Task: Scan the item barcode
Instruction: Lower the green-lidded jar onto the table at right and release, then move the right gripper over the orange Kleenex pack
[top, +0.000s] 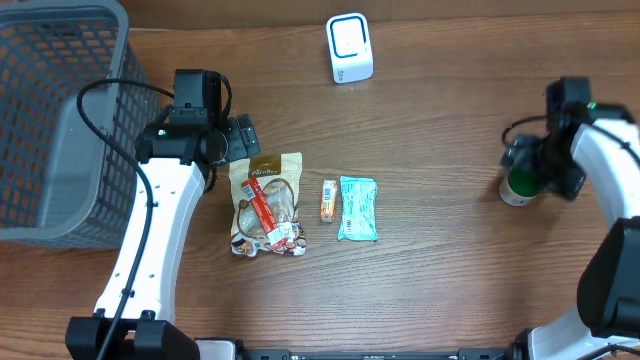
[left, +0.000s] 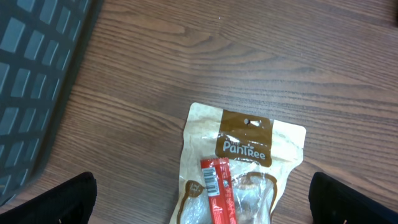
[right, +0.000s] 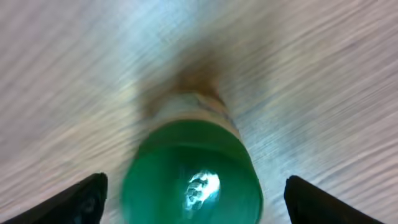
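A brown Pantree pouch (top: 266, 203) lies flat on the wooden table with a red stick pack (left: 217, 190) on top, its barcode facing up. My left gripper (top: 238, 143) hovers open over the pouch's top end; in the left wrist view its fingertips (left: 62, 199) stand far to either side of the pouch (left: 245, 146). A green-capped bottle (top: 517, 187) stands upright at the right. My right gripper (top: 532, 168) is open right above it, and the cap (right: 189, 180) sits between the fingers with gaps on both sides. The white scanner (top: 349, 47) stands at the back.
A grey mesh basket (top: 60, 120) fills the left back corner, close to my left arm. A small orange packet (top: 328, 200) and a teal packet (top: 358, 208) lie just right of the pouch.
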